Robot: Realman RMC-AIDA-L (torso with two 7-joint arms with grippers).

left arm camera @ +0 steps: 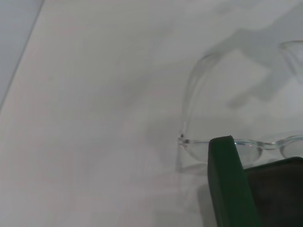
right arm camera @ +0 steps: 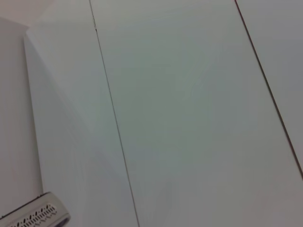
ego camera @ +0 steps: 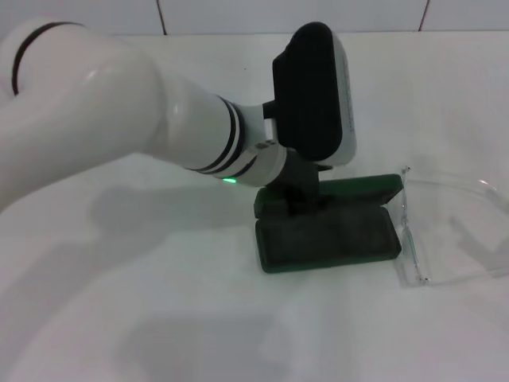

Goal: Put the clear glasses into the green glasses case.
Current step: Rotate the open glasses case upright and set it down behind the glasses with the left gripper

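Head view: the left arm reaches in from the left, and its left hand (ego camera: 301,191) is down at the back of the green glasses case (ego camera: 328,235).
Left hand: it touches the back part of the case near its left end. I cannot tell if its fingers are spread or pressed together, because the wrist block hides them.
Green glasses case: it lies open on the white surface (ego camera: 159,318). The dark inside faces up, and the back half stands behind the front half.
Clear glasses: the clear glasses (ego camera: 449,231) lie on the surface just beside the right end of the case. They are outside the case, and their arms are folded out.
Left wrist view: a green edge of the case (left arm camera: 229,184) is close to the camera. The front of the clear glasses (left arm camera: 236,143) runs right behind it, and one clear arm curves away over the surface.
Right hand: it is not seen in any picture. The right wrist view shows only a pale wall (right arm camera: 189,118) with thin dark lines and, in the bottom left corner, a pale object with a patterned grille.
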